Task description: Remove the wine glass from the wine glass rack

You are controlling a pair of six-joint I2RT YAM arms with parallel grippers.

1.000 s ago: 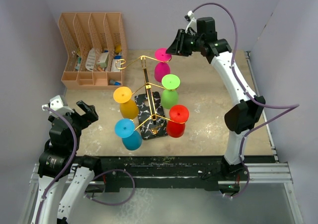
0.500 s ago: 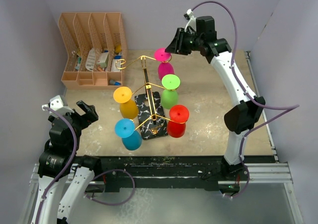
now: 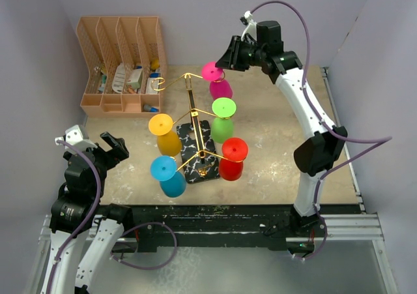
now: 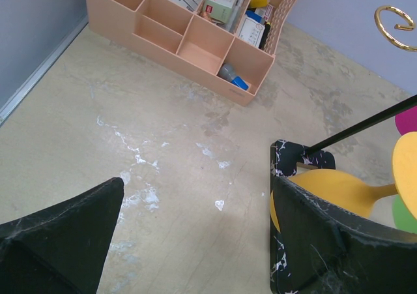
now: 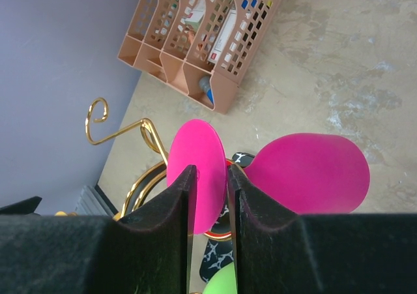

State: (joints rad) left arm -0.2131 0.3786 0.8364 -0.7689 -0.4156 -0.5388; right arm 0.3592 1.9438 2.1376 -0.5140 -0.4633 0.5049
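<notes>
The right fingers (image 5: 240,196) sit close together, one above and one below the foot of the pink wine glass (image 5: 306,170). I cannot tell if they squeeze it. The glass is foot-up at the far side of the wine glass rack (image 3: 190,108). The left fingers (image 4: 296,203) are wide open and hold nothing.

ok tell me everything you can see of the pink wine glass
The pink wine glass looks like opaque matte plastic: flat round foot, rounded bowl. It hangs foot-up and tilted from an arm of the wine glass rack. The right gripper has its fingers either side of the foot; actual pinch unclear.
</notes>
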